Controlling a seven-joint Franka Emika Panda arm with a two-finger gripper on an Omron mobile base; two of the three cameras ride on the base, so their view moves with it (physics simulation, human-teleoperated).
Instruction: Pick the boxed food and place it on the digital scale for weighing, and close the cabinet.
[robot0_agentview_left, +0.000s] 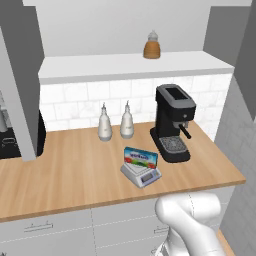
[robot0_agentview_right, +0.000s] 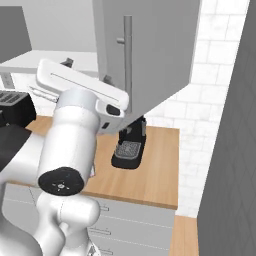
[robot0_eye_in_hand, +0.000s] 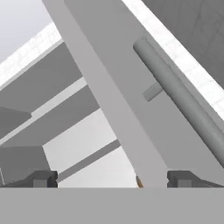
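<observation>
The blue boxed food (robot0_agentview_left: 140, 158) lies on top of the light-grey digital scale (robot0_agentview_left: 144, 176) on the wooden counter, in front of the coffee machine. The cabinet above stands open, its white shelf (robot0_agentview_left: 130, 65) showing. Its right door (robot0_agentview_right: 150, 45) swings out toward me, with a long bar handle (robot0_agentview_right: 128, 55). My gripper (robot0_eye_in_hand: 113, 180) is open right at this door (robot0_eye_in_hand: 114, 70). The door's edge runs between the two fingertips (robot0_eye_in_hand: 43, 179), and the handle (robot0_eye_in_hand: 183, 105) lies just to the right of it.
An amber jar (robot0_agentview_left: 152, 46) stands on the cabinet shelf. A black coffee machine (robot0_agentview_left: 172, 122) and two pale bottles (robot0_agentview_left: 104, 123) stand at the back of the counter. The cabinet's left door (robot0_agentview_left: 17, 85) hangs open at the left. Drawers (robot0_agentview_left: 45, 227) run below the counter.
</observation>
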